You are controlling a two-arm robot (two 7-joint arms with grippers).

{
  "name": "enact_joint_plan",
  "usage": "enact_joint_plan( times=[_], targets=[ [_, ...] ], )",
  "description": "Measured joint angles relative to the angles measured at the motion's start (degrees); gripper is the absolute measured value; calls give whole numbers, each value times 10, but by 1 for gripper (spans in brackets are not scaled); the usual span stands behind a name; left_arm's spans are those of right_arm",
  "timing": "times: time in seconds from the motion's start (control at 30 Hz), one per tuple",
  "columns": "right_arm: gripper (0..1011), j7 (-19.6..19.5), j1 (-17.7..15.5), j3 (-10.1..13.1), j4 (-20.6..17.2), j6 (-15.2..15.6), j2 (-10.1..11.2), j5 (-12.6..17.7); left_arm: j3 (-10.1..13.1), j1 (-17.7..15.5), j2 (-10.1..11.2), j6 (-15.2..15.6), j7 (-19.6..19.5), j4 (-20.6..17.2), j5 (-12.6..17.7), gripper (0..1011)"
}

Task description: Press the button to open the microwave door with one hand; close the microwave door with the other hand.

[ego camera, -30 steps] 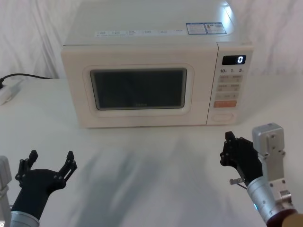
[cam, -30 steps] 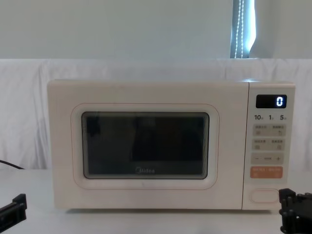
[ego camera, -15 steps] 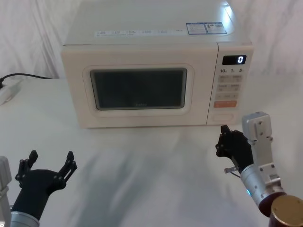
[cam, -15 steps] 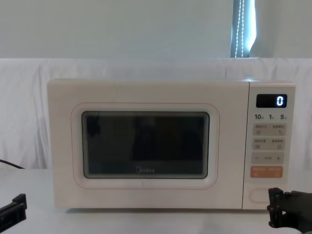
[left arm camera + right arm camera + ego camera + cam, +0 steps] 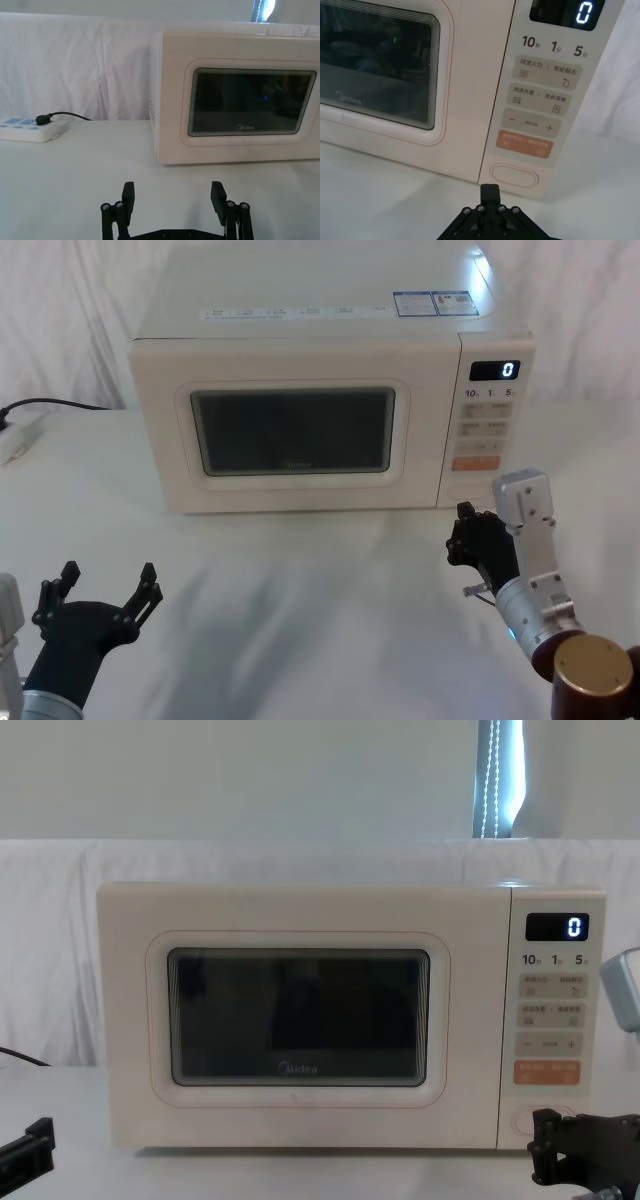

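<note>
The right gripper (image 5: 466,533) has its black fingers pinched together into a single blunt tip, nothing held between them, and that tip points straight at the bottom of the microwave's control panel. From the right wrist view the closed tip (image 5: 489,189) sits just below the button (image 5: 514,176), near it but with a sliver of cream panel showing between, so I'd say no contact yet. The button is directly ahead of the tip and a touch above it; the orange key (image 5: 525,144) lies above the button, farther from the fingers, and the display (image 5: 566,13) reading 0 is at the top of the panel.

To the left of this gripper, the microwave door (image 5: 290,432) is flush with the cabinet, fully shut. So the first step is in hand: the approach to press the button.

Next, I think, comes a short push forward with a slight lift, so the tip lands squarely on the oval rather than on its lower rim, firm enough to trip the latch.

Well away on the far side, the left gripper (image 5: 105,586) hangs low over the table (image 5: 300,590) with fingers spread wide, empty, waiting in front of the door's hinge side for its turn to close it.
</note>
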Motion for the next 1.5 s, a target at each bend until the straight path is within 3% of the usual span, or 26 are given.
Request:
enact_joint_plan(
  times=[0.8, 1.5],
  targets=[
    [0, -11, 67, 15, 106, -18, -21, -3, 0, 0, 0, 0, 0, 0, 0, 1001],
    [0, -30, 108, 20, 158, -22, -24, -25, 0, 0, 0, 0, 0, 0, 0, 1001]
  ],
)
